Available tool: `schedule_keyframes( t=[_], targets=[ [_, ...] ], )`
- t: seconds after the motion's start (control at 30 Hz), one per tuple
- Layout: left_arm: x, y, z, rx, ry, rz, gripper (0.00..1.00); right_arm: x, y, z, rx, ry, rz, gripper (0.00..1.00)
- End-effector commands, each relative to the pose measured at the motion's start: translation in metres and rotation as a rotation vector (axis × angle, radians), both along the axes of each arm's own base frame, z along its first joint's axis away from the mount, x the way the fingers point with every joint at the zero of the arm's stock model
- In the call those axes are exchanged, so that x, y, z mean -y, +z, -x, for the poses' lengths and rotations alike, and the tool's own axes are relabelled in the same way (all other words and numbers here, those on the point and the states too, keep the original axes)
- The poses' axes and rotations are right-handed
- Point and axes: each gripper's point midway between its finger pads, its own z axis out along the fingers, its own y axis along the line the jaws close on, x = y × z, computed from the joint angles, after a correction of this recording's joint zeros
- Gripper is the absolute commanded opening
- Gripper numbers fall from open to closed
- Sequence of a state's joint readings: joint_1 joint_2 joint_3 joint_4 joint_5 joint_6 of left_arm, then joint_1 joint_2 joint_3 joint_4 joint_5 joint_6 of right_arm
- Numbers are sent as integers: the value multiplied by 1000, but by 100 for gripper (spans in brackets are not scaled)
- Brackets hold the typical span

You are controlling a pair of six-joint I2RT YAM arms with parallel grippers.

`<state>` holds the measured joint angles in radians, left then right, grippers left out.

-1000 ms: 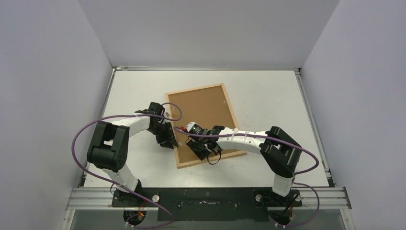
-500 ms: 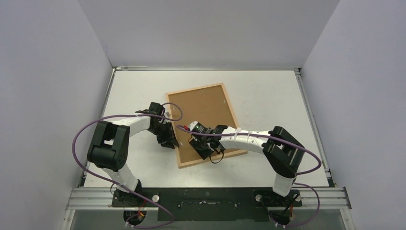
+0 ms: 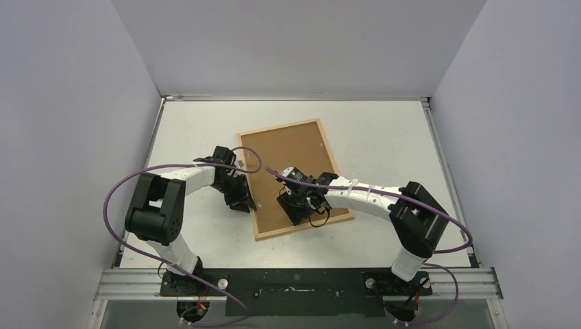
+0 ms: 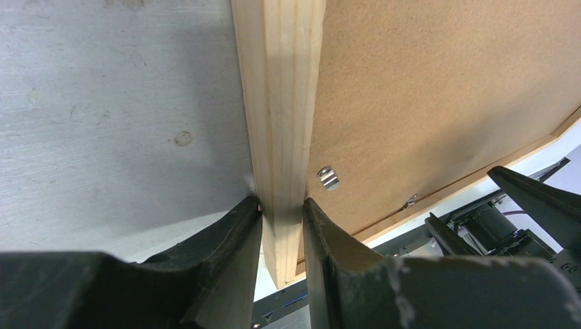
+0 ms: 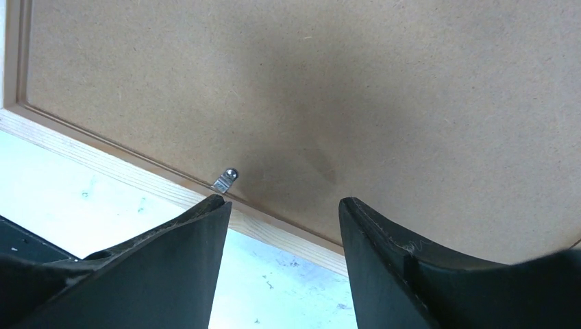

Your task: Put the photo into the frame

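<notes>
Pale wood in thin, narrow bars: the frame [image 3: 279, 127] lies face down near the middle of the table [image 3: 384, 137], set at an angle to the table's edges. A brown backing board [image 3: 288, 154], matt and fibrous, fills it. Small metal clips [image 4: 329, 177] sit at the inner edges.

My left gripper [image 4: 282, 209] is clamped across the frame's left bar, close to the near corner. One finger is on the outer side, just above the table, and the other is on the board side; both press the wood.

My right gripper [image 5: 281, 205] hangs over the near end of the board, beside a clip. Its jaws stand well apart with nothing between them. I cannot tell whether the tips touch the board.

The table surface is white and flat, with faint scuffs and small stains in the left wrist view. Plain pale grey walls [image 3: 294, 41] close it in at the back and on both sides. A metal rail [image 3: 137, 281] runs along the near edge by my arm bases, and purple cables [image 3: 113, 199] loop from each arm
</notes>
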<state>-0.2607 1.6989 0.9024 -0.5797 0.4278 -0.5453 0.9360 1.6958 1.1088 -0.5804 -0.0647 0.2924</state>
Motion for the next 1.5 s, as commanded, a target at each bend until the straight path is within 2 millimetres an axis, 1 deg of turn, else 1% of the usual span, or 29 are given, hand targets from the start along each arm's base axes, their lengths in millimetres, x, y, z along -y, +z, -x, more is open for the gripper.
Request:
schedule_keyframes(
  t=[0.0, 0.07, 0.17, 0.23, 0.3, 0.37, 0.43, 0.53, 0.6, 0.67, 0.8, 0.93, 1.03, 1.13, 1.2, 1.33, 1.47],
  targets=[
    [-16, -11, -12, 64, 1, -84, 29, -10, 5, -4, 10, -27, -33, 61],
    [-16, -11, -12, 65, 1, -84, 29, -12, 5, -7, 19, -34, -30, 61],
    [-16, -10, -13, 70, 3, -82, 29, -18, 10, -18, 53, -71, -40, 60],
    [-16, -7, -16, 80, 7, -79, 29, -27, 15, -25, 66, -90, -70, 59],
    [-14, -2, -20, 96, 14, -72, 29, -38, 20, -33, 72, -112, -116, 55],
    [-12, 7, -27, 125, 25, -55, 30, -51, 26, -41, 75, -123, -173, 51],
    [-11, 16, -36, 165, 34, -41, 33, -61, 31, -52, 68, -146, -230, 49],
    [-13, 33, -50, 228, 62, -31, 37, -72, 37, -66, 40, -183, -329, 48],
    [-15, 40, -58, 258, 93, -17, 39, -80, 39, -71, 16, -190, -390, 48],
    [-13, 44, -66, 285, 121, 12, 40, -88, 36, -74, -20, -195, -429, 48],
    [-3, 45, -79, 286, 149, 83, 41, -110, 33, -70, -129, -168, -501, 46],
    [4, 40, -87, 276, 165, 130, 42, -122, 26, -68, -187, -168, -532, 46],
    [6, 32, -87, 253, 167, 131, 41, -129, 18, -65, -227, -156, -548, 43],
    [5, 26, -86, 236, 157, 119, 36, -133, 14, -64, -248, -150, -566, 35],
    [3, 21, -83, 211, 155, 105, 32, -136, 11, -62, -261, -146, -575, 31],
    [5, 12, -78, 176, 155, 110, 26, -139, 4, -58, -292, -139, -591, 28],
    [7, 10, -75, 162, 165, 122, 25, -139, -1, -52, -323, -123, -591, 28]
  ],
)
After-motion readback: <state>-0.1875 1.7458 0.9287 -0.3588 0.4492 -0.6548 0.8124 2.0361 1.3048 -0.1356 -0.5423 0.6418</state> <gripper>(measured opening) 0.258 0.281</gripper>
